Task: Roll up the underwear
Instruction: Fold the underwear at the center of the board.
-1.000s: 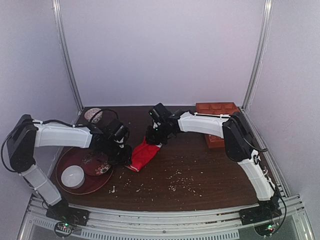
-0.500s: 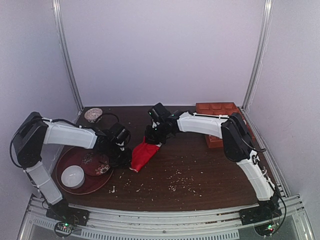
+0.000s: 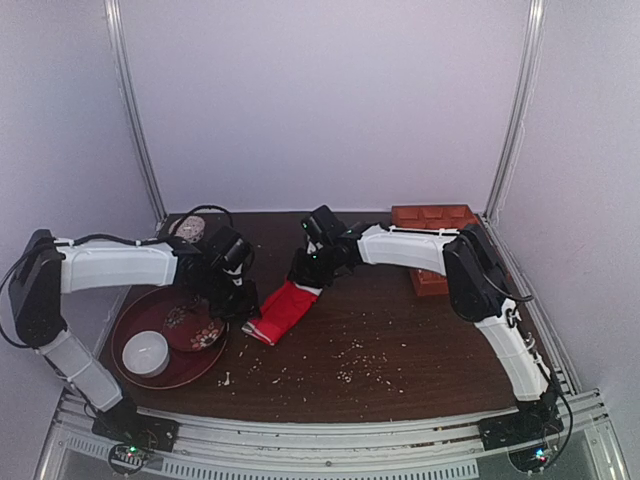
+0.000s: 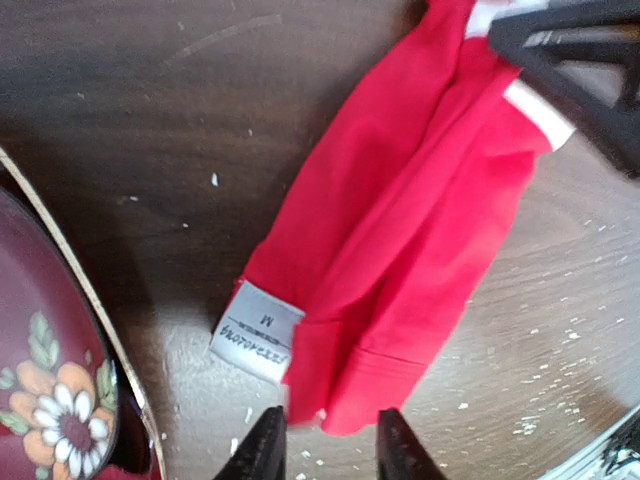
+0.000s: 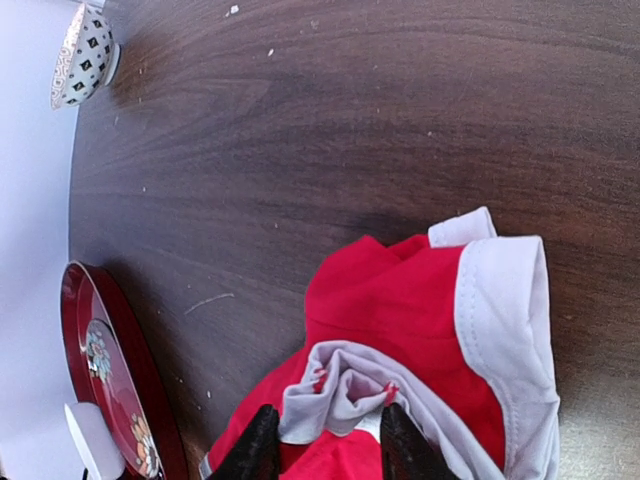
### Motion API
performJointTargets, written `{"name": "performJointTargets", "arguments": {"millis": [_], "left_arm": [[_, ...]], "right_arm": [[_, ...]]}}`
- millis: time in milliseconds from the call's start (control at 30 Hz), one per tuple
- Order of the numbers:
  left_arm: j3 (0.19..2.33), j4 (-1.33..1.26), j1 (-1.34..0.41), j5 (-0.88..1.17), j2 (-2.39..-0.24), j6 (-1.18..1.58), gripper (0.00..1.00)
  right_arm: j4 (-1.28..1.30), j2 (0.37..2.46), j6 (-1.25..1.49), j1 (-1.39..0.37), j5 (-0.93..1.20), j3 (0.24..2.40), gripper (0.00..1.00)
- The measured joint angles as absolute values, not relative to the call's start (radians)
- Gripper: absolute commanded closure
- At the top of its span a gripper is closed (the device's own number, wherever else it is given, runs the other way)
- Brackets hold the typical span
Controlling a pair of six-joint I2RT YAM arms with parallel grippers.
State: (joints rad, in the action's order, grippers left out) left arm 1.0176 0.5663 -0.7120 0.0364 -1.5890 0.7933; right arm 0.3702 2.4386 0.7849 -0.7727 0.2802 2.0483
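Note:
The red underwear (image 3: 285, 305) lies as a long folded strip on the dark wooden table, slanting from upper right to lower left. In the left wrist view the underwear (image 4: 400, 220) shows its white size label (image 4: 255, 330) near its lower end. My left gripper (image 3: 245, 312) is open, and its fingertips stand either side of that lower hem (image 4: 325, 445). My right gripper (image 3: 303, 280) is at the upper end. In the right wrist view it (image 5: 327, 445) is open around a bunched fold of the white waistband of the underwear (image 5: 400, 290).
A round red tray (image 3: 125, 320) at the left holds a white bowl (image 3: 146, 352) and a flowered dish (image 3: 190, 328). A patterned bowl (image 3: 186, 229) stands at the back left. A brown block box (image 3: 435, 215) stands at the back right. Crumbs (image 3: 360, 360) are scattered near the front.
The underwear now lies longer and flatter, its lower end reaching further to the lower left. My left arm has shifted back and left slightly. The right gripper has barely moved.

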Motion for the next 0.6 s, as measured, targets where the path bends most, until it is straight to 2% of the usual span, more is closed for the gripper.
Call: {"name": "performJointTargets", "arguments": {"millis": [100, 367, 433, 533, 600], "left_arm": [[1.053, 0.608, -0.712, 0.017, -1.56, 0.786, 0.65], [1.108, 0.651, -0.712, 0.006, -1.53, 0.775, 0.72], [1.108, 0.647, -0.712, 0.02, -1.53, 0.777, 0.75], [1.103, 0.612, -0.712, 0.048, -1.53, 0.783, 0.81], [1.099, 0.582, -0.716, 0.066, -1.535, 0.791, 0.82]], "right_arm": [[0.364, 2.421, 0.783, -0.77, 0.29, 2.025, 0.59], [0.338, 2.298, 0.765, -0.768, 0.296, 1.957, 0.61], [0.326, 2.261, 0.756, -0.765, 0.295, 1.935, 0.7], [0.308, 2.221, 0.74, -0.76, 0.299, 1.896, 0.9], [0.298, 2.21, 0.735, -0.756, 0.305, 1.871, 0.97]]}}
